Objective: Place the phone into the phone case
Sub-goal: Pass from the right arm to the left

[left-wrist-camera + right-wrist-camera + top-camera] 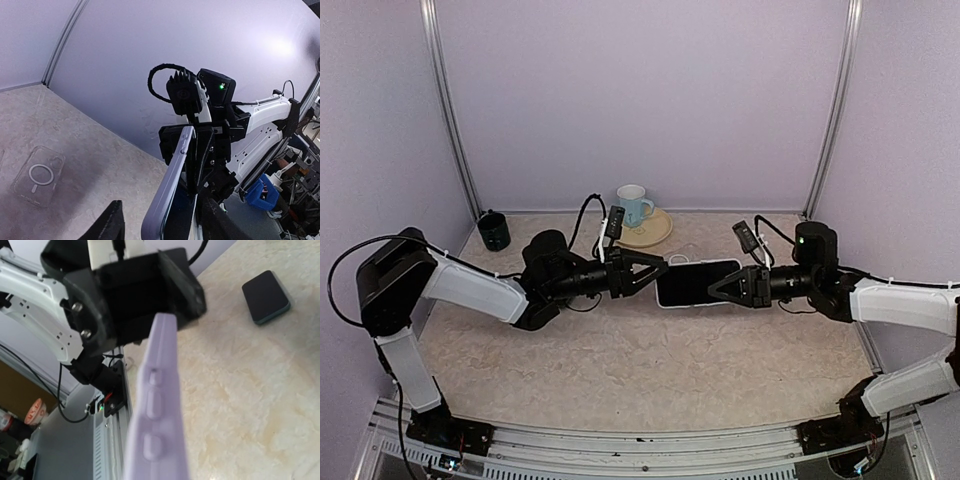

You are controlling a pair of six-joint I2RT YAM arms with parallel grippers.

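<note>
In the top view, a black cup [493, 230] stands at the far left of the mottled surface [620, 350], close to the back wall. To its right, at centre back, a pale blue mug [633, 205] sits on a yellow plate [651, 231]. In front of them the left tool [655, 275] reaches in from the left. Its fingers are spread in a V on either side of the phone's [692, 283] left end and are not clenched on it. The left wrist view agrees: a gap shows between the phone's lavender edge [167, 200] and the dark finger [110, 225] at lower left. The clear phone case [37, 175], with a ring printed on it, lies flat on the surface at the left of that view, well apart from the phone. The phone hangs lengthwise in the middle of the top view, above the surface, with its dark face towards the camera. The right tool [718, 288] is clamped on its right end. In the right wrist view the phone's side [157, 430], with its buttons, runs up from the bottom edge towards the blurred black left tool [135, 295]. A dark flat slab with a teal rim [266, 296] lies on the surface at upper right.
</note>
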